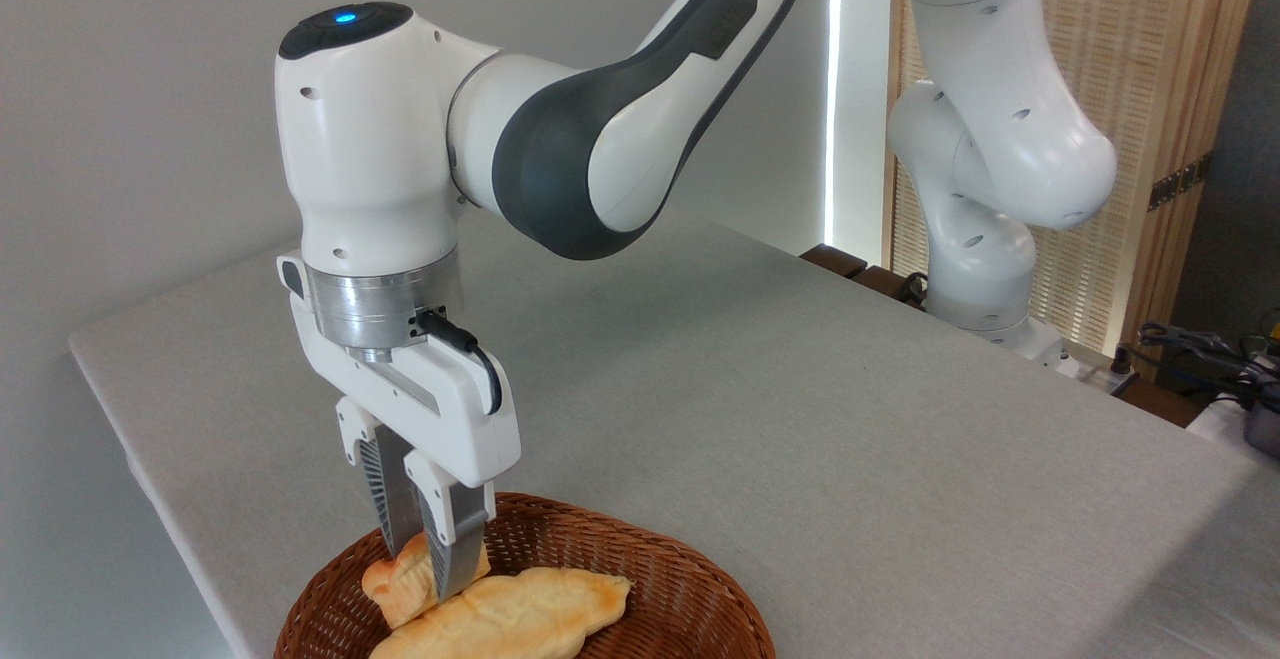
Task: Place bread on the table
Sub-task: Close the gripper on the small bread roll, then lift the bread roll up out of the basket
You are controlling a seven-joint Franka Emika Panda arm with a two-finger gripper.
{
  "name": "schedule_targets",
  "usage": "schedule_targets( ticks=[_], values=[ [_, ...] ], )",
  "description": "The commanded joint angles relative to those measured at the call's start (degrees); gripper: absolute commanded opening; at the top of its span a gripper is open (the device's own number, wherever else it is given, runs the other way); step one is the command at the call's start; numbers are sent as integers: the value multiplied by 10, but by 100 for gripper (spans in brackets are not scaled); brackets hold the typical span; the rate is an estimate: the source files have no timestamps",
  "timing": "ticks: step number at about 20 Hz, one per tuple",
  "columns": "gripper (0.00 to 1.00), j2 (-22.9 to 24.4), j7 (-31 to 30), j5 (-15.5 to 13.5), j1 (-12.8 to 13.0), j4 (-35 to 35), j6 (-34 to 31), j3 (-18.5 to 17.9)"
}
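Golden-brown chunky bread [400, 584] in wicker basket [690, 589], end effector [425, 564] fingers closing around it

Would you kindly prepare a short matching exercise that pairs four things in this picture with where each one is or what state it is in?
Things:
1. bread
2. long loaf
3. wicker basket
4. tool

Places or states:
A. stands at the near edge of the table
B. lies free in the basket, in front of the roll
C. reaches down into the basket, fingers on either side of the roll
D. sits in the basket between two fingers

Pairs: 1-D, 2-B, 3-A, 4-C
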State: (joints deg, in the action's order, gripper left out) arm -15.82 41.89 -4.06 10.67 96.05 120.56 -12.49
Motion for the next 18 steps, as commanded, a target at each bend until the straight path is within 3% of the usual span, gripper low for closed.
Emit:
schedule_targets(
  ticks=[1,11,18],
  values=[
    [32,1,-8,3,-1,-1,8,-1],
    [33,51,-7,-1,-1,-5,0,-1],
    [34,93,-7,-4,3,5,-136,18]
  ],
)
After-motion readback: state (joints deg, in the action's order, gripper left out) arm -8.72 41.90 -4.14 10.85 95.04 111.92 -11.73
